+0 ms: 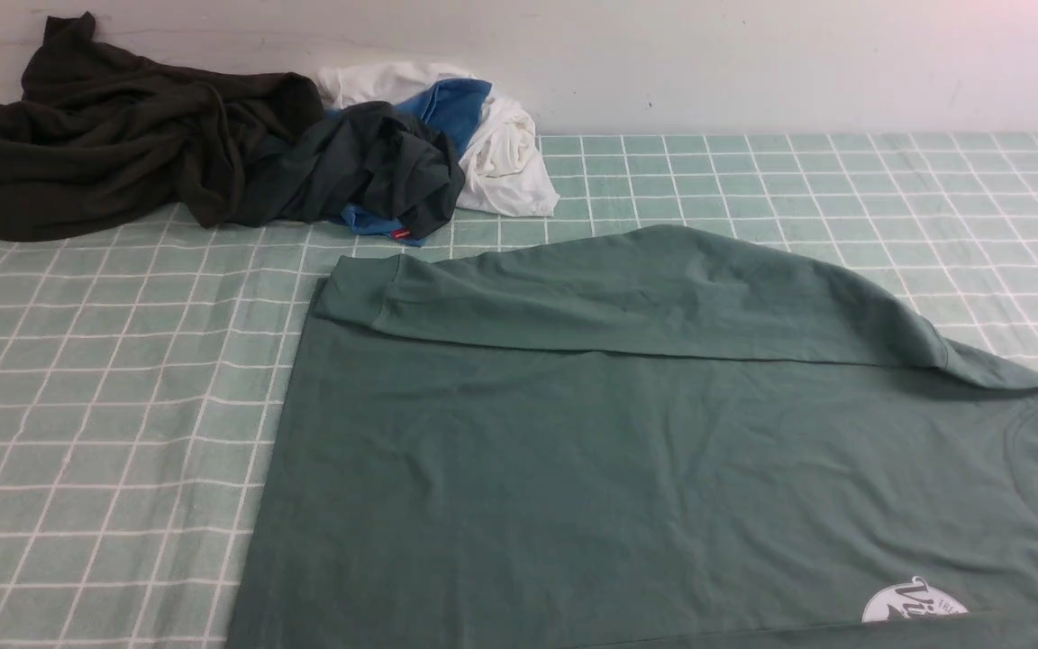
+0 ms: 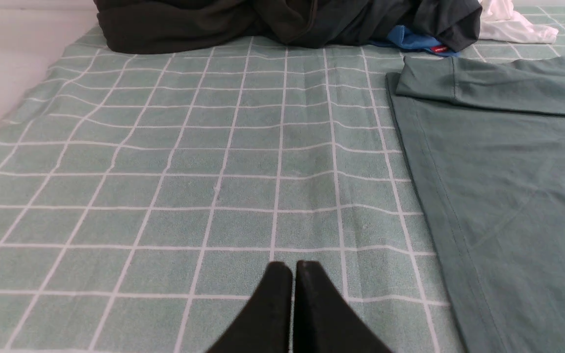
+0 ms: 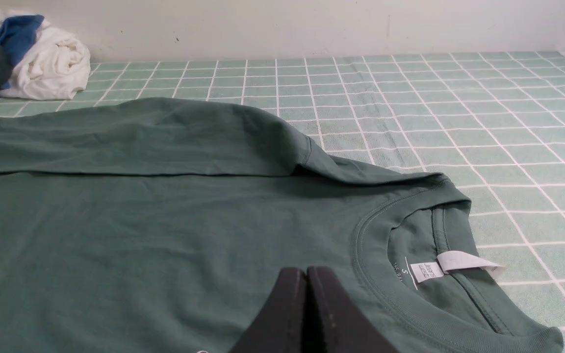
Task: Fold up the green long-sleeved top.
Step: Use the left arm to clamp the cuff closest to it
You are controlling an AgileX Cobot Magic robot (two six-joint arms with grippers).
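The green long-sleeved top lies flat on the checked cloth, its neck toward the right and its hem toward the left. One sleeve is folded across the far side of the body, cuff at the left. A white round logo shows near the front edge. In the left wrist view my left gripper is shut and empty over bare cloth, beside the top's hem. Over the chest of the top, my right gripper is shut and empty, close to the neck label.
A pile of clothes lies at the back left against the wall: a blackish-brown garment, a very dark green one, a blue one and a white one. Checked green cloth covers the table.
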